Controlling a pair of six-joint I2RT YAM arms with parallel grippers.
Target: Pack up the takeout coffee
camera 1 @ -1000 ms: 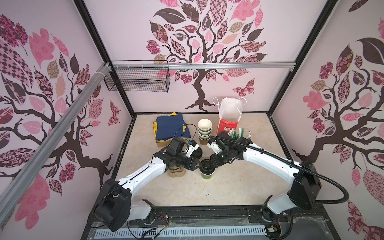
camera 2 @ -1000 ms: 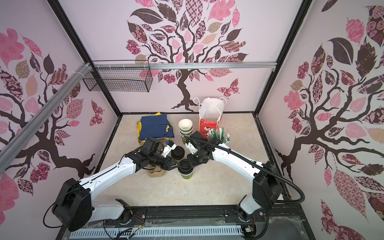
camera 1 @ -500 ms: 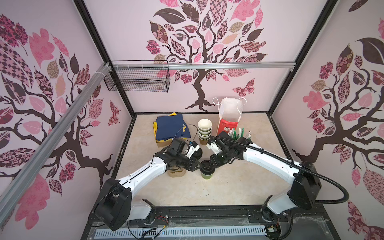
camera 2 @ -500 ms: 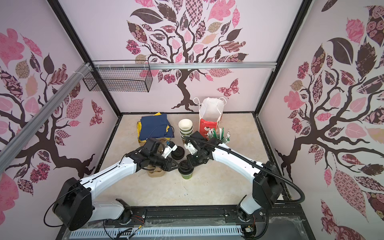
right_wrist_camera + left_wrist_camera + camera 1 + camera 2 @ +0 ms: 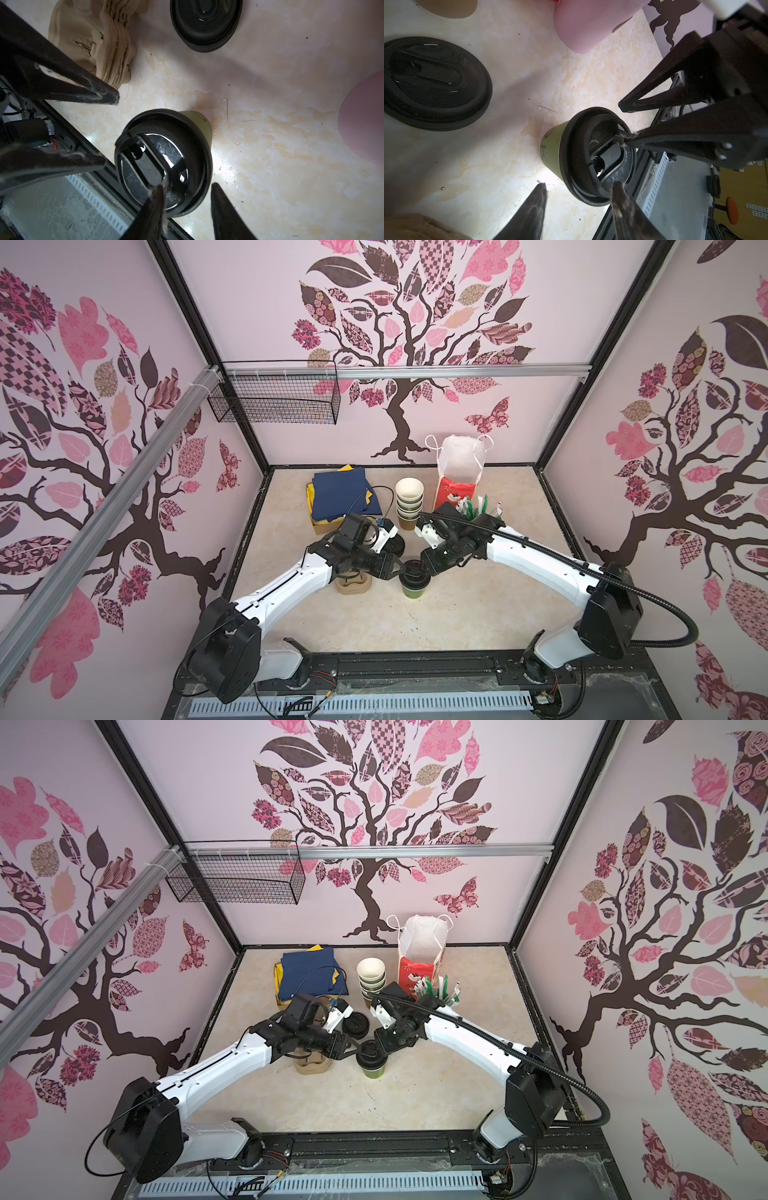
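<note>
Both my grippers were on the green cup (image 5: 412, 593), which stood upright mid-table (image 5: 457, 614) just beside the cardboard carrier (image 5: 353, 585). My left gripper (image 5: 579, 186) was spread wide and held nothing: one tip touched the black lid (image 5: 598, 153), the other hung beside the cup. My right gripper (image 5: 187, 185) was partly open, straddling the lid's rim without clamping it.
</note>
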